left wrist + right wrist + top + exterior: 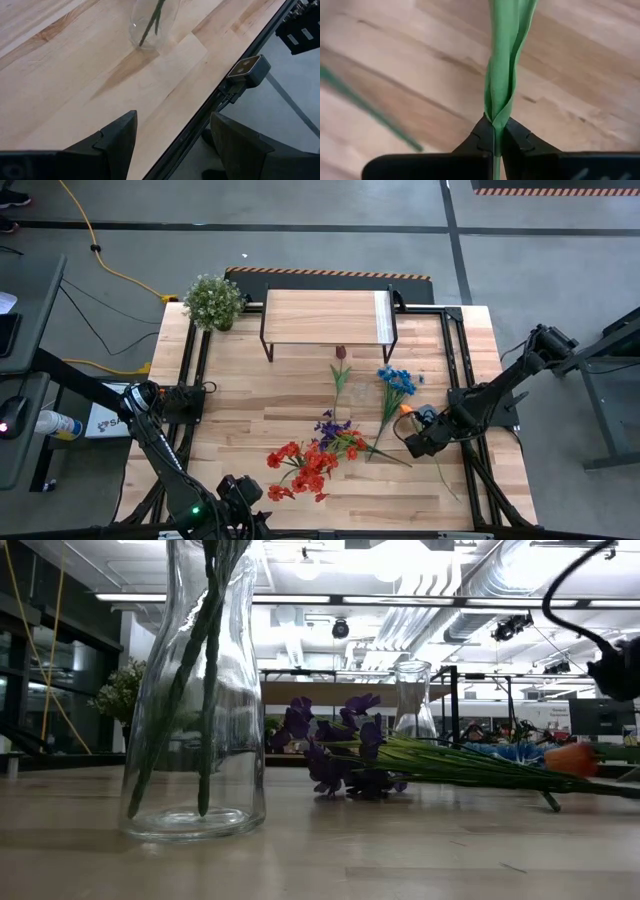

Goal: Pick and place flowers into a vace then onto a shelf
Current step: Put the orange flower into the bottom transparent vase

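One green stem (501, 75) pinched in right jaws.

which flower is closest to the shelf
The dark maroon flower: its bloom lies just in front of the shelf, alone and nearest its front edge, while the blue flowers, purple flowers and red flowers lie farther out.

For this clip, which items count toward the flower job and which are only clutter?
Job items:
- right gripper, shut on a green flower stem
- loose purple, blue flowers
- clear glass vase holding stems
- light wood shelf on black legs

Clutter:
- bushy green potted plant
- yellow floor cable
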